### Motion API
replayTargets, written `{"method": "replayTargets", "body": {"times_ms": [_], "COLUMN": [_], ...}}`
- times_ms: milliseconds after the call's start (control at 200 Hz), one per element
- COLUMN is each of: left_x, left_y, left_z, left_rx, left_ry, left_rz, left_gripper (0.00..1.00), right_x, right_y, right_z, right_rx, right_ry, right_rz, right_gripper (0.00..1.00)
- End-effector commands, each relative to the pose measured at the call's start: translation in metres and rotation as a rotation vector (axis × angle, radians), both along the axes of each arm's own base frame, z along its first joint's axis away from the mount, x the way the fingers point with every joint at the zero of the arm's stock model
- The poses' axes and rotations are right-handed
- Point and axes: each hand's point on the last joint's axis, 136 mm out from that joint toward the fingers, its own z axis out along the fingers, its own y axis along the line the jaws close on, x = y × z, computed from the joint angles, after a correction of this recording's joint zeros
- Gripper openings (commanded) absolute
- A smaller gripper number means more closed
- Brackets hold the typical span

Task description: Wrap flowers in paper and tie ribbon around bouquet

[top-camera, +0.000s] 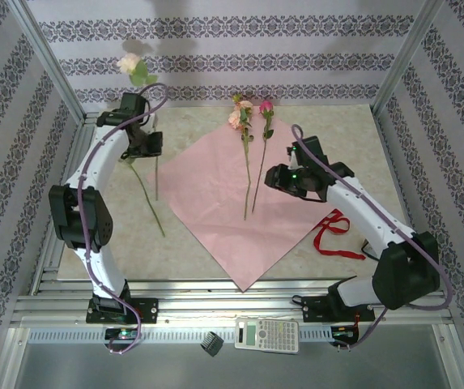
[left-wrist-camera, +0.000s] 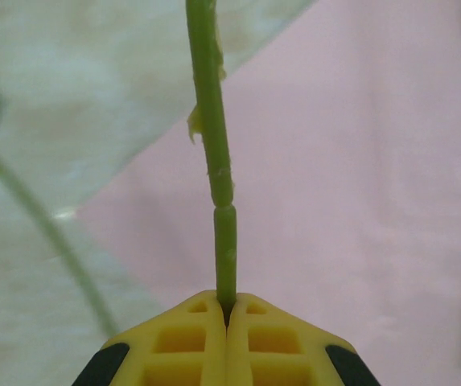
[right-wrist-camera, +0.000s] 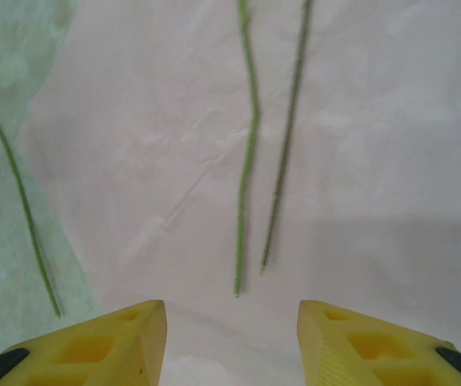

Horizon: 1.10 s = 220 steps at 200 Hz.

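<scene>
"Starting with the top view, you find the paper (top-camera: 215, 203) spread pink side up as a diamond in the middle of the table (top-camera: 329, 130). Two of the flowers (top-camera: 248, 121) lie on it, blooms toward the back wall and stems toward the arm bases. The ribbon (top-camera: 333, 231) lies loose on the table at the paper's right corner, close to the right arm."

"And the two grippers in that view?"

"The left gripper (top-camera: 140, 146) sits off the paper's left corner, and a cream rose (top-camera: 129, 62) shows beyond it. A loose stem (top-camera: 149, 207) lies on the table nearby. The right gripper (top-camera: 278, 175) hangs over the right part of the paper."

"What does the left wrist view give you?"

"You see the left gripper pinched tight on a green stem (left-wrist-camera: 214, 145), its yellow pads meeting around it, above the paper's edge."

"And the right wrist view?"

"The right gripper stands partly apart with nothing between its fingers. Below it is the paper, and the two stems lie ahead, side by side, clear of the fingers."
</scene>
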Motion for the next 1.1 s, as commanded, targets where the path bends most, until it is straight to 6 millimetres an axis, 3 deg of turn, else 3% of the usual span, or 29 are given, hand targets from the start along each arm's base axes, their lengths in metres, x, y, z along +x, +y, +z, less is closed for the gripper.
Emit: {"method": "replayTargets", "body": {"times_ms": [0, 125, 290, 500, 664, 864, 939, 1029, 1094], "left_x": [0.008, 0.025, 0.053, 0.076, 0.082, 0.081, 0.077, 0.071, 0.068], "left_y": [-0.087, -0.160, -0.233, -0.294, -0.309, -0.307, -0.304, -0.301, -0.295], "left_z": [0.028, 0.037, 0.018, -0.031, -0.074, -0.096, -0.100, -0.100, -0.093], "left_rx": [-0.249, -0.380, -0.534, -0.571, -0.532, -0.496, -0.478, -0.452, -0.427], "left_ry": [-0.060, -0.121, -0.146, -0.103, -0.012, 0.032, 0.048, 0.071, 0.074], "left_rz": [-0.101, -0.175, -0.215, -0.273, -0.261, -0.230, -0.230, -0.237, -0.238], "left_gripper": [0.00, 0.00, 0.00, 0.00, 0.00, 0.00, 0.08, 0.30, 0.39], "right_x": [0.000, 0.000, -0.003, -0.010, -0.017, -0.020, -0.020, -0.017, -0.015], "right_y": [-0.021, -0.037, -0.049, -0.057, -0.060, -0.062, -0.061, -0.060, -0.058], "right_z": [-0.003, -0.002, 0.000, 0.000, -0.001, -0.004, -0.006, -0.007, -0.007], "right_rx": [0.021, 0.030, 0.043, 0.058, 0.066, 0.069, 0.073, 0.082, 0.085], "right_ry": [0.014, 0.018, 0.018, 0.020, 0.028, 0.033, 0.038, 0.042, 0.043], "right_rz": [-0.077, -0.119, -0.154, -0.173, -0.179, -0.184, -0.183, -0.185, -0.183], "right_gripper": [0.48, 0.48, 0.48, 0.48, 0.48, 0.48, 0.48, 0.48, 0.48]}}
